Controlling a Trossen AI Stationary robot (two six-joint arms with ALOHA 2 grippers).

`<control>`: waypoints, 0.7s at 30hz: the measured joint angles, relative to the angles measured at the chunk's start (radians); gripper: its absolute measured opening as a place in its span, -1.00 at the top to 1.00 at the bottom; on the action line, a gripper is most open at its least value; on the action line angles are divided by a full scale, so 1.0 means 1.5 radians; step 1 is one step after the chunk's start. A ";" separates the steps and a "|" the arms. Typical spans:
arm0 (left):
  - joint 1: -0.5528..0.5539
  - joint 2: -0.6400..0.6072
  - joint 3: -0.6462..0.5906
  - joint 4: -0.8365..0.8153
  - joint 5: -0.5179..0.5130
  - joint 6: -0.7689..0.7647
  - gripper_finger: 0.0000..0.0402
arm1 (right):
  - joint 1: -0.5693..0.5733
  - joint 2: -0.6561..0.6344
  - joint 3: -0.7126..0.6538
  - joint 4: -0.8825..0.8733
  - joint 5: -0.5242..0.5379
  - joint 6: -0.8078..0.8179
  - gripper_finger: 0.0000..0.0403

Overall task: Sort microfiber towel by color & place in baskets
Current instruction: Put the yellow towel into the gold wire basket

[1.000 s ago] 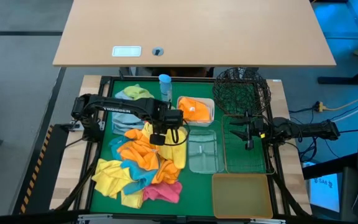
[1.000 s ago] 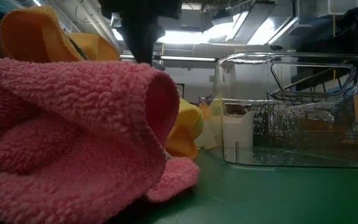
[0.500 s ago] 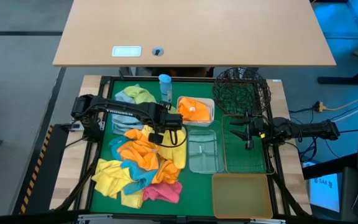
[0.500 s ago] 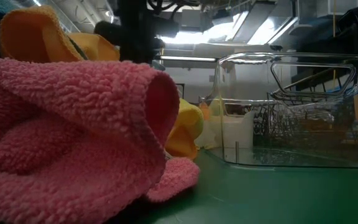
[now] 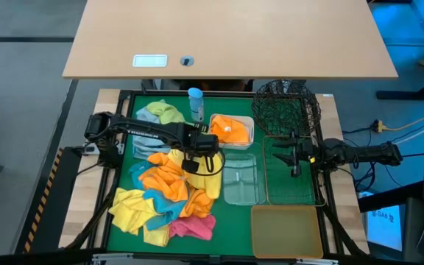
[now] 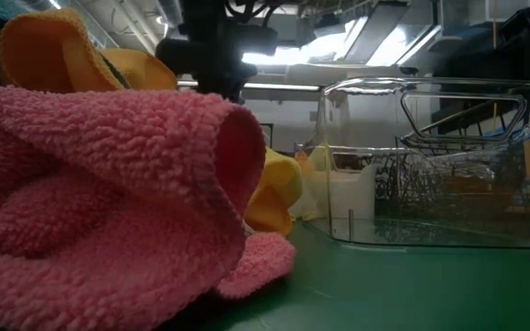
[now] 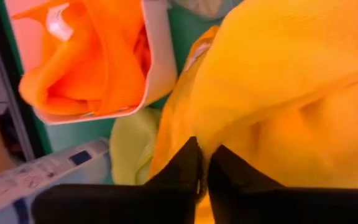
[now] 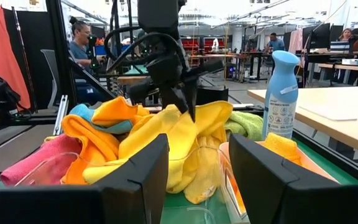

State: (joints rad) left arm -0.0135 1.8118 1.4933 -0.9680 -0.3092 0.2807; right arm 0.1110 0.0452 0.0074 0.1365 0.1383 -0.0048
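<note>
From above, the left gripper (image 5: 191, 160) is pressing down into the yellow towel (image 5: 210, 179) at the top of the towel pile (image 5: 166, 199), which is spreading over the left half of the green mat (image 5: 127, 151). A white tub (image 5: 248, 135) just beside it is holding an orange towel (image 5: 229, 128). The right gripper (image 5: 293, 156) is hovering over the rectangular wire basket (image 5: 293, 195), its fingers standing apart. The clear tub (image 5: 240, 179), amber tub (image 5: 285, 230) and black round mesh basket (image 5: 285, 107) are lining the mat's right side.

At table level, a pink towel (image 6: 99, 202) is filling the foreground, with the clear tub behind it.

The left wrist camera is showing dark fingers (image 7: 188, 165) pinched together on yellow cloth.

From the right wrist, the left gripper is gripping the yellow towel's peak; a blue-capped bottle (image 8: 280, 93) is standing nearby.
</note>
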 joint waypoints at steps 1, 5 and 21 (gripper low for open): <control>0.000 0.000 0.000 0.000 0.005 -0.009 0.96 | 0.000 0.000 0.000 0.003 0.000 0.000 0.15; -0.002 -0.004 0.000 -0.001 0.009 -0.037 0.99 | 0.000 0.000 0.000 0.039 0.000 0.000 0.15; 0.000 -0.018 0.134 0.014 0.009 -0.102 1.00 | 0.000 0.061 0.000 0.223 0.019 -0.001 0.16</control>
State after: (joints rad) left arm -0.0132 1.7844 1.6941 -0.9463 -0.2961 0.1283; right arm 0.1109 0.1374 0.0074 0.4709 0.1665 -0.0055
